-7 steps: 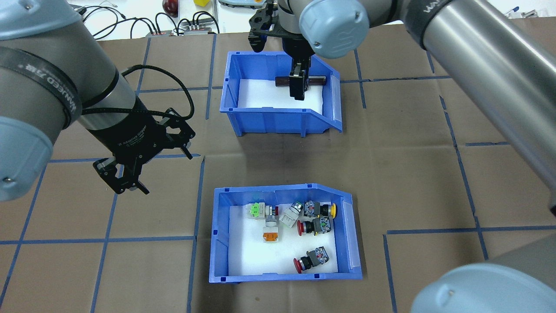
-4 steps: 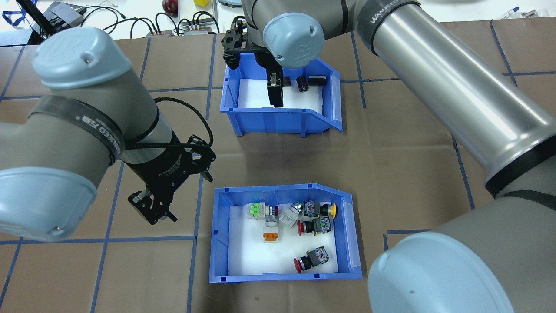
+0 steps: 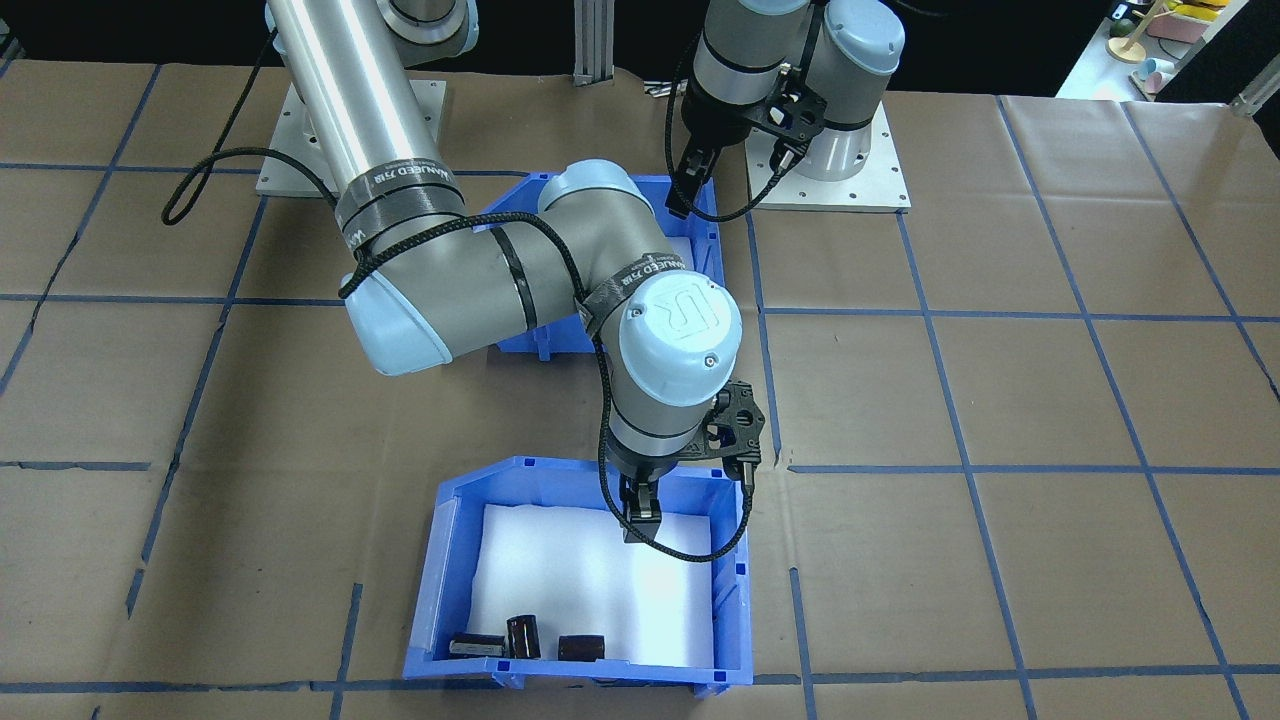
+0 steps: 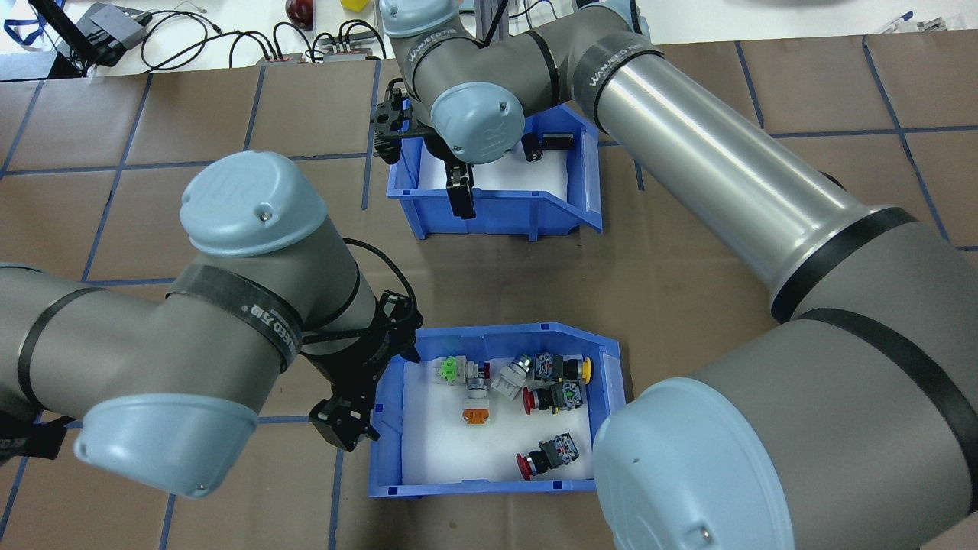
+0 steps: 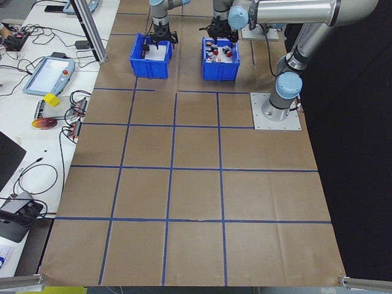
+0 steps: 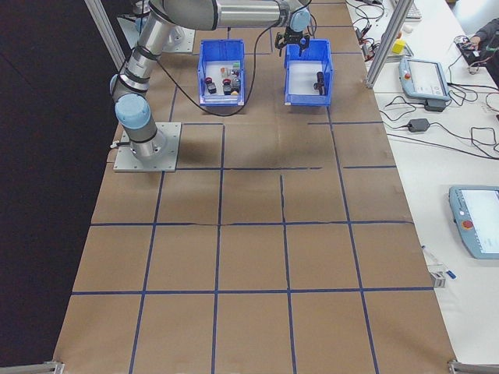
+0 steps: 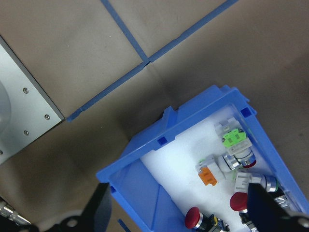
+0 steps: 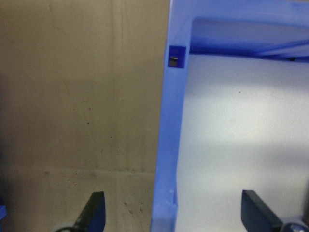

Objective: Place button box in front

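The button box [image 4: 504,332] is the blue bin nearer the robot; its white liner holds several push-buttons with red, yellow, orange and green caps [image 4: 474,416]. My left gripper [image 4: 374,393] hangs open over the box's left wall. In the left wrist view its fingers [image 7: 101,208] straddle that wall [image 7: 159,145] near a corner. My right gripper [image 4: 458,195] is open over the robot-side wall of the far blue bin [image 4: 497,218]; in the right wrist view the wall [image 8: 166,145] runs between its fingers. The front-facing view mostly hides the button box [image 3: 705,245] behind the right arm.
The far bin [image 3: 440,560] holds three dark cylinders [image 3: 525,637] against its outer wall. Blue tape lines cross the brown paper. Cables and small devices [image 4: 306,46] lie along the far edge. The arms' base plates [image 3: 830,150] stand on the robot's side.
The left gripper has travelled right and toward the robot, from beside the button box to over its left wall. The right gripper has slid left and back to the far bin's near wall. Both stay open.
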